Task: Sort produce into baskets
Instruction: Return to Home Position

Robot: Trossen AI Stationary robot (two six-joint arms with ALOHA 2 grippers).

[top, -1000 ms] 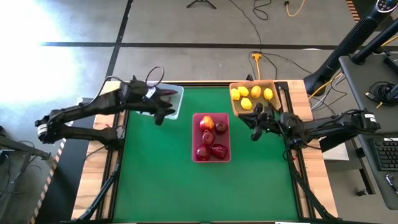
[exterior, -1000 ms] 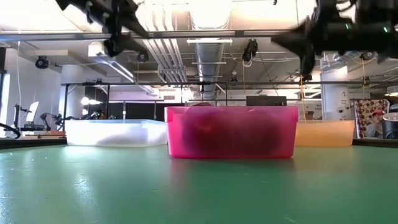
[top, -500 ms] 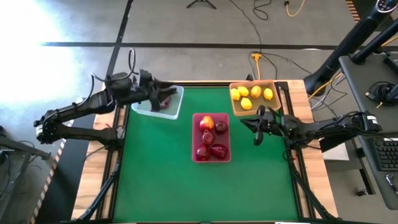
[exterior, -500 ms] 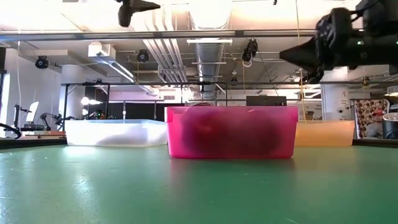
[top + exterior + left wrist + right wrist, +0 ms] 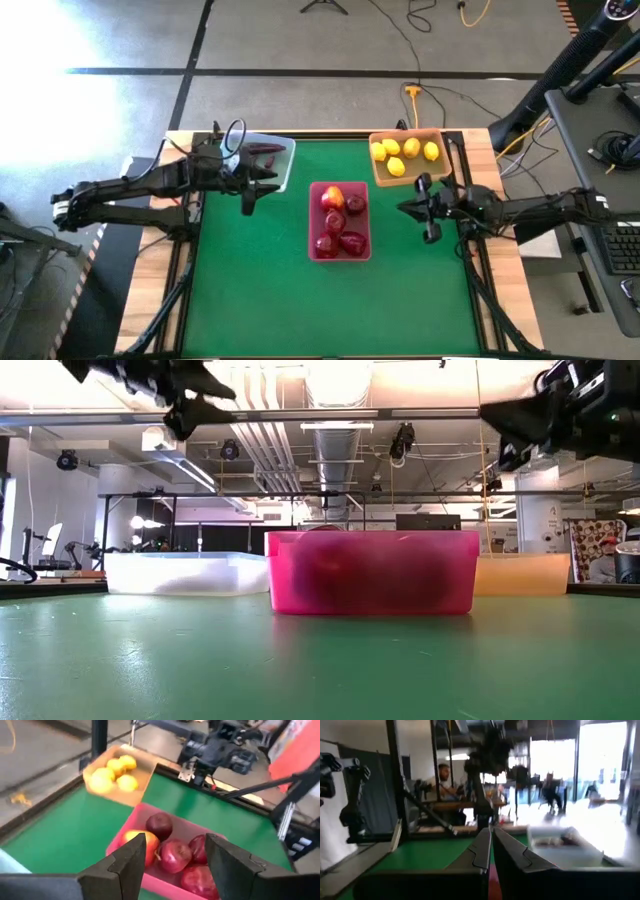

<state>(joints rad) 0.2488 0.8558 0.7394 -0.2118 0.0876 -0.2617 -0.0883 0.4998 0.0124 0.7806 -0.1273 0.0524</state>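
Green cloth covers the table (image 5: pixel 260 290), and the two dark arms reach in from its left and right sides. The left gripper (image 5: pixel 256 191) hangs above the cloth just near of the pale blue tray (image 5: pixel 282 170), its fingers partly open and pinching nothing. The right gripper (image 5: pixel 491 837) hangs over the right part of the cloth, just near of the tan-orange tray (image 5: pixel 426 172), with its fingers pressed together and empty.

The pink-red tray (image 5: pixel 370 572) lies in the middle between the grippers. The pale blue tray sits at the far left and the tan-orange tray at the far right. Several red apples (image 5: pixel 336 222) fill the pink-red tray, with one red-yellow apple (image 5: pixel 333 197) at its far end. Five lemons (image 5: pixel 411 148) lie in the tan-orange tray. Dark maroon eggplants (image 5: pixel 264 150) lie in the pale blue tray.
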